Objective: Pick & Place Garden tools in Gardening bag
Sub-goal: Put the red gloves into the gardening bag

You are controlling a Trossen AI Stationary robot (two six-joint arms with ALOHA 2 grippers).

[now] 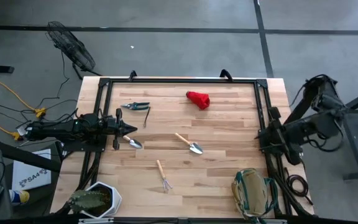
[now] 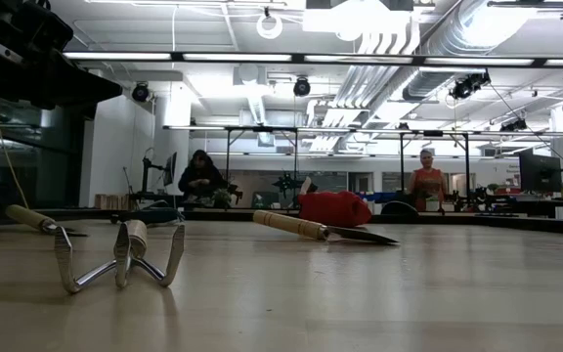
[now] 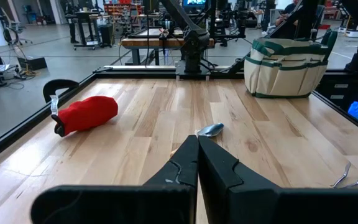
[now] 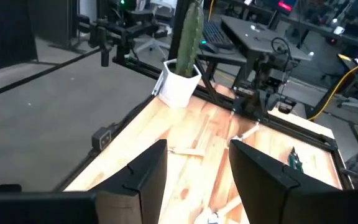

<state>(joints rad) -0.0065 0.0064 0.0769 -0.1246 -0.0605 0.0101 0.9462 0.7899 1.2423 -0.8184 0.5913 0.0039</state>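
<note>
My left jaws (image 1: 122,130) were shut on nothing well above the desk; my right jaws (image 4: 197,168) stood apart; the bag (image 1: 252,191) sat far across; I was too high to nudge a trowel aside.

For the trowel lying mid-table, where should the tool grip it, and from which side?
Probably best at the wooden handle of the middle trowel, coming straight down from above. It lies flat and diagonal on the table with bare wood around it; the handle is straight and round, the blade wider. Jaws should close across the handle.
</note>
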